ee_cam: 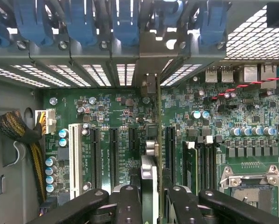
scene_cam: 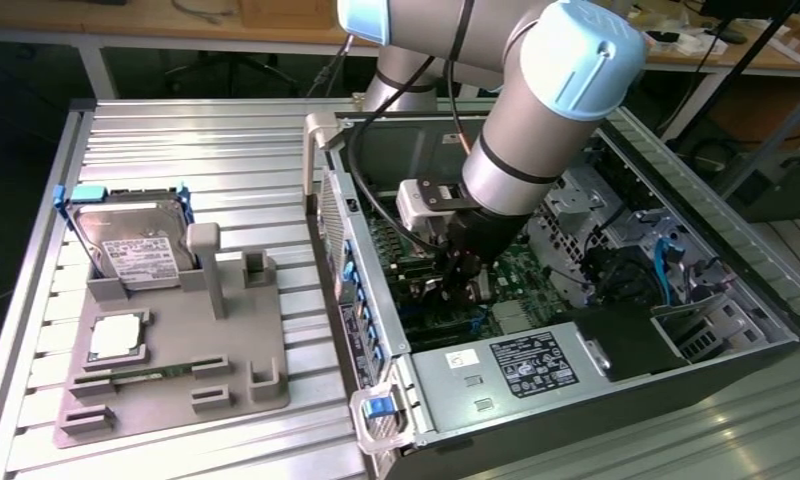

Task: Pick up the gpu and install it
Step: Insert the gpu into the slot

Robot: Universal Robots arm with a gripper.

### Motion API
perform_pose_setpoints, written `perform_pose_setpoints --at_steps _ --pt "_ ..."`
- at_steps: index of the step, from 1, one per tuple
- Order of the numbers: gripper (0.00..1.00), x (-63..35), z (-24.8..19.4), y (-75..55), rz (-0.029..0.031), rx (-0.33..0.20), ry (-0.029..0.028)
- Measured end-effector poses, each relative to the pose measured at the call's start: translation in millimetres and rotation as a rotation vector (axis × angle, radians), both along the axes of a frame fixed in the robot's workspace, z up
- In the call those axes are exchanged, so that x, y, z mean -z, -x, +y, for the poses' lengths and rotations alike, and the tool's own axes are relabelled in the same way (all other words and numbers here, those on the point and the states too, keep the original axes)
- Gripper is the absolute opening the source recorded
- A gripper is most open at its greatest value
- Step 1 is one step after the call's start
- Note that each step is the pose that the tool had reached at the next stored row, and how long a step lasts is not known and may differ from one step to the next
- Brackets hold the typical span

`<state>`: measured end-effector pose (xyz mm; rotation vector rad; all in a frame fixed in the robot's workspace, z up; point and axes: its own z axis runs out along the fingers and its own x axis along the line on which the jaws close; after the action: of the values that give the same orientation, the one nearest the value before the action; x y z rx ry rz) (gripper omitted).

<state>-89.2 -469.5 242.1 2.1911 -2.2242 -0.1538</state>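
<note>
In the exterior view, the robot arm reaches down into an open computer case [scene_cam: 560,300] lying on a ribbed metal surface [scene_cam: 173,160], its gripper [scene_cam: 456,285] low over the green motherboard [scene_cam: 514,265]. A grey holder tray [scene_cam: 173,390] near the surface's edge at the exterior view's left carries a silver hard drive [scene_cam: 133,245] and a narrow memory stick [scene_cam: 147,375]. The wrist view looks along the gpu [ee_cam: 153,154], seen edge-on and upright, clamped between the half-closed black fingers [ee_cam: 130,205] over the motherboard's expansion slots [ee_cam: 114,149], its far end against the case's rear bracket openings.

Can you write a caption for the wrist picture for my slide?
The gripper holds the gpu edge-on above the motherboard.
</note>
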Motion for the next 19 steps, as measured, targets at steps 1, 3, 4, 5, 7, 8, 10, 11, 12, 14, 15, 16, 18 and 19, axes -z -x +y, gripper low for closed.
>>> perform_pose_setpoints --at_steps 1,3,4,5,7,8,10,11,12,14,15,16,18,19 --pt "0.27 1.7 0.0 -0.1 0.0 0.0 0.0003" --pt "0.27 4.9 -0.1 0.1 0.0006 0.0 0.0011" --pt "0.27 5.5 -0.1 0.2 0.0005 0.0 0.0009" --pt "0.27 5.7 0.0 0.2 0.0004 0.0 0.0006" --pt "0.27 6.0 0.1 0.1 0.0001 0.0 -0.0001" --pt "0.27 6.1 0.1 0.1 0.0 0.0 -0.0002" --pt "0.27 6.0 0.1 0.1 0.0 0.0 0.0" --pt "0.27 6.1 0.1 0.2 0.0001 0.0 -0.0003" --pt "0.27 7.2 0.6 0.1 -0.0011 0.0 -0.004" --pt "0.32 6.8 0.3 0.2 -0.0008 0.0 -0.0017" --pt "0.32 5.9 0.1 0.2 0.0002 0.0 0.0003" --pt "0.4 6.1 0.1 0.1 -0.0002 0.0 -0.0004" --pt "0.4 4.0 0.1 0.1 0.0 0.0 0.0" --pt "0.4 -0.9 0.1 0.1 -0.0001 0.0 -0.0002"
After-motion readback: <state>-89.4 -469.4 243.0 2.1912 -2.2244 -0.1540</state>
